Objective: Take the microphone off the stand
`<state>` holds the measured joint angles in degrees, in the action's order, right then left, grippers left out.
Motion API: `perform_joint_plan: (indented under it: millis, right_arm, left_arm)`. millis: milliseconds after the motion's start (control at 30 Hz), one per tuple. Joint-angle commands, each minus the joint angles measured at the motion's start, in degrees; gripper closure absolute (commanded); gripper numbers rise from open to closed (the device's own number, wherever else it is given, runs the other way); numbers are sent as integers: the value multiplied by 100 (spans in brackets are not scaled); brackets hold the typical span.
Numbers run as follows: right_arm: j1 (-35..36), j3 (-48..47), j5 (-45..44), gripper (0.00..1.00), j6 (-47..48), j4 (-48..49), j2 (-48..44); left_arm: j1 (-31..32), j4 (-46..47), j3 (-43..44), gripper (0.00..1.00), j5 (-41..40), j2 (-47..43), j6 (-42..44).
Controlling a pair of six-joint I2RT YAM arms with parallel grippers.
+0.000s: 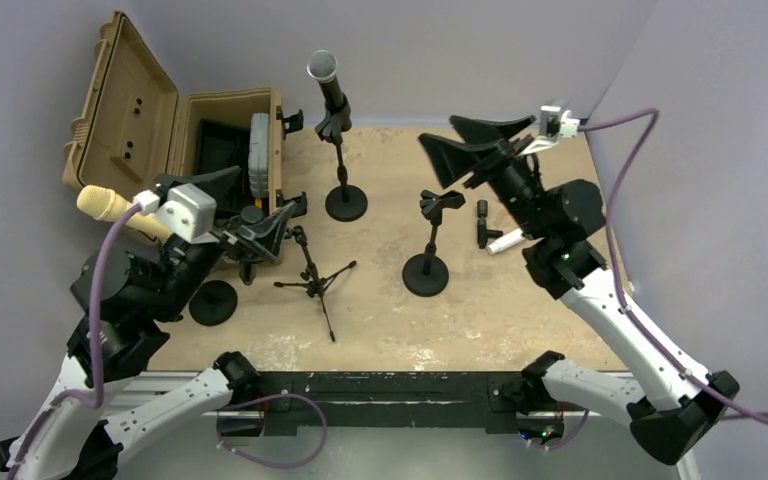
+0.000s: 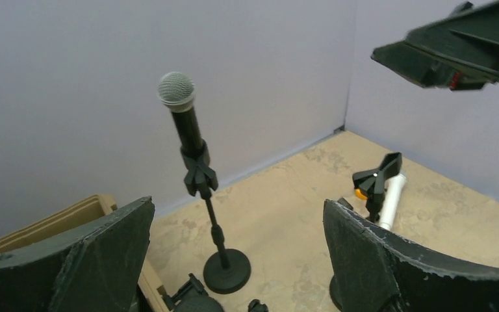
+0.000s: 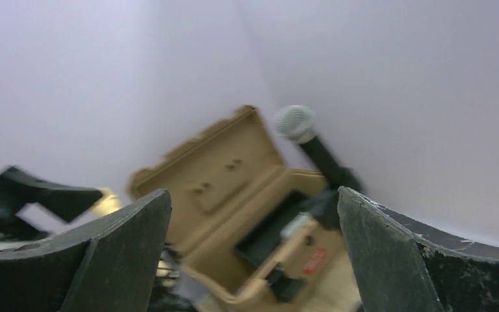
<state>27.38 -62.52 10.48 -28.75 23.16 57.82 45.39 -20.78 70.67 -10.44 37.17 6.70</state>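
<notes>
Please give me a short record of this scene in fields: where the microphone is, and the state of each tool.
microphone: upright, clipped in stand
left tool: open, empty
right tool: open, empty
case: lid open, far left
task: not yet done

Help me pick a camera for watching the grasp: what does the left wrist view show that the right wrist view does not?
Only the left wrist view: the whole stand, shaft and round base, plus a second stand's empty clip with a white tube beside it. Only the right wrist view: the tan case with its raised lid and interior, blurred; the left view catches just its rim. Both: the microphone, seen between each camera's own open fingers.
</notes>
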Motion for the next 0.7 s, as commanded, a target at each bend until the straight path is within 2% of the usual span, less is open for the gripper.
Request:
perform_joint_plan:
  millis: [0, 133, 367, 500, 667]
  right_arm:
    - [1663, -373, -1638, 1, -361, 693, 309]
    - [2548, -777, -2143, 1, -426, 744, 1112]
    - [3472, -1531, -1913, 1, -82, 1010, 2423]
    - [3708, -1872, -1884, 4, 81, 792, 2928]
    - [3763, -1770, -1489, 11, 141, 1027, 3111]
  left_arm:
    - [-7, 336, -7, 1, -833, -370, 170]
    - [-10, 581, -198, 1, -1229, -756, 337]
    - [-6, 1121, -648, 2, -1407, -1400, 593]
    - [-19, 1255, -759, 2, -1497, -1560, 748]
    - [-21, 1337, -825, 2, -1508, -1639, 784]
